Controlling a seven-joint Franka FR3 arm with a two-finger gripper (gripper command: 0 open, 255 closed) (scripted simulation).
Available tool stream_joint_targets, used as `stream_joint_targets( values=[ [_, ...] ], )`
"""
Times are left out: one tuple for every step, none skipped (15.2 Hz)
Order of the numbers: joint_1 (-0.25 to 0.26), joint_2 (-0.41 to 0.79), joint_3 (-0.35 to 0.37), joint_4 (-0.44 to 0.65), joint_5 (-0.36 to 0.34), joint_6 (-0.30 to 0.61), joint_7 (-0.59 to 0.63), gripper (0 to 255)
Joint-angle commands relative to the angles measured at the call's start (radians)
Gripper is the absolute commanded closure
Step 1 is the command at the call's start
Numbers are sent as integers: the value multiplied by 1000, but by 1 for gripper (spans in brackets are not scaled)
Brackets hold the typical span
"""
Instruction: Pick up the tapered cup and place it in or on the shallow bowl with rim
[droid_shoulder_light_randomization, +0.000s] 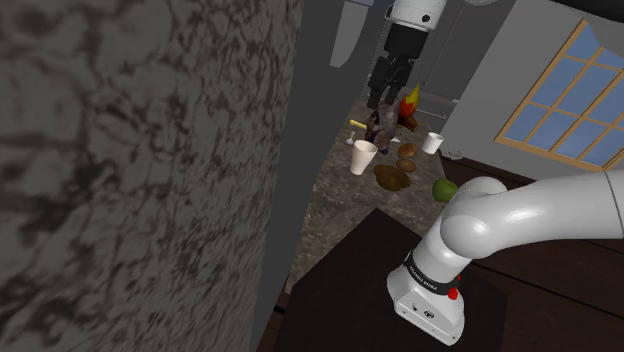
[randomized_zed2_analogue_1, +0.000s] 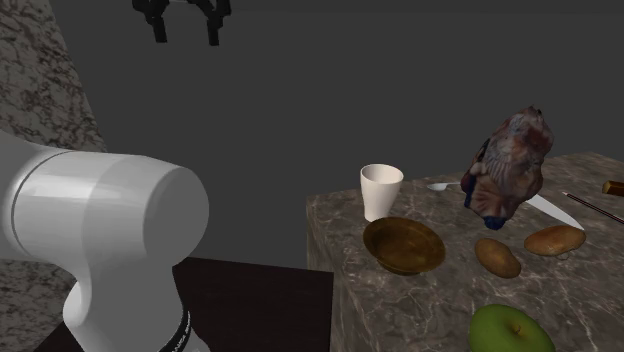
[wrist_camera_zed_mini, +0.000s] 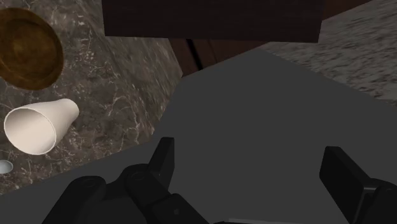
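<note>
1. A dark veined stone counter (randomized_zed2_analogue_1: 420, 300) stands between plain grey walls. A paned window shows at the shoulder view's right.
2. Nearest the stand on the counter is a green apple (randomized_zed2_analogue_1: 512, 330), well clear of the work.
3. Next comes the shallow bowl with rim (randomized_zed2_analogue_1: 403, 245), brown, empty and mouth up, close to the counter's side edge.
4. Just beyond it stands the tapered cup (randomized_zed2_analogue_1: 381, 190), white and upright, wider at the mouth. It is near a corner of the counter and just beside the bowl, though I cannot tell whether they touch.
5. Farther in are a mottled figurine (randomized_zed2_analogue_1: 510, 170) and another white cup (droid_shoulder_light_randomization: 432, 142). The cup beside the bowl looks to be the one meant.
6. The gripper (wrist_camera_zed_mini: 251, 168) hangs high above all this, its fingers spread wide and holding nothing. In the wrist view the tapered cup lies off to one side of the fingers, not between them.
7. The step in hand is the approach.
   - Centre the hand over the cup's mouth before descending.
   - Straddle the wall high up, where the taper gives the widest hold.
   - Close gently, since a light cup so near the edge could tip or slide off.
   - Keep the outer finger clear of the bowl's rim.
   - Lift straight up; the carry to the bowl is short.
</note>
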Motion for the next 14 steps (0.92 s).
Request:
stream_joint_targets(
  values=[
    [0,0,0,0,0,0,0,0],
    [-5,-1,-11,-26,-14,27,-16,0],
    [-10,0,-22,-50,-28,55,-32,0],
    [-16,2,-34,-74,-41,83,-48,0],
    [-22,6,-46,-96,-55,111,-63,0],
    [-27,11,-58,-117,-69,140,-78,0],
    [-34,17,-70,-137,-83,169,-93,0],
    [-40,25,-83,-156,-97,199,-108,0],
    [-47,34,-95,-174,-111,230,-122,0],
    [-53,45,-108,-190,-124,261,-136,0],
    [-60,57,-121,-205,-138,292,-150,0],
    [-67,71,-135,-219,-151,324,-164,0],
    [-74,86,-148,-232,-164,356,-178,0],
    [-81,103,-162,-243,-177,389,-191,0]
  ],
)
